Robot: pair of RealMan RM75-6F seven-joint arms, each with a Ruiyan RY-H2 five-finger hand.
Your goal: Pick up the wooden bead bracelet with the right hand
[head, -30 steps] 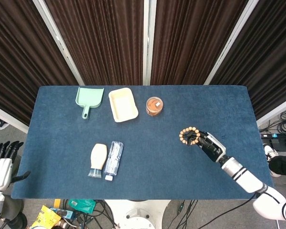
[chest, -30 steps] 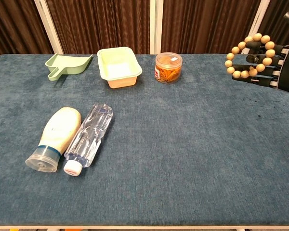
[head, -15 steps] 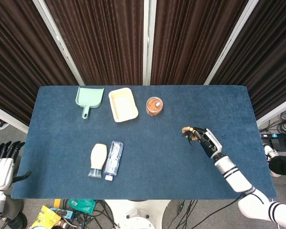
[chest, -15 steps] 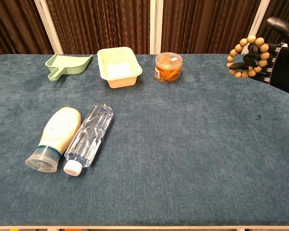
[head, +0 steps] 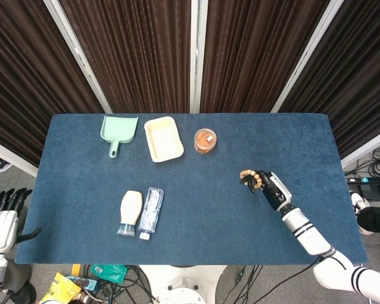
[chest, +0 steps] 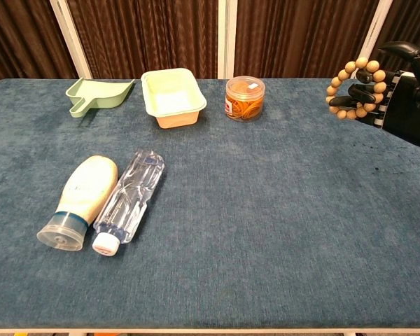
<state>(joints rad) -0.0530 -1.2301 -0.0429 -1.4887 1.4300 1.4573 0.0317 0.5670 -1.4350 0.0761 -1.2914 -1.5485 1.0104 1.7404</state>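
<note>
Table [head: 82,240] covered by dark blue cloth. Along far edge, three items set in row: green dustpan [head: 118,130] at left, cream tray [head: 163,139] beside it, clear round container [head: 204,140] with orange contents at right. Nearer front left, squeeze bottle [head: 130,212] and clear plastic bottle [head: 151,212] laid on sides, side by side, touching, caps pointed toward front edge.

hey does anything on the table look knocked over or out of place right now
Two containers lie on their sides, side by side near the front left: the cream squeeze bottle and the clear water bottle. Nothing looks spilled. The right hand holds the wooden bead bracelet.
</note>
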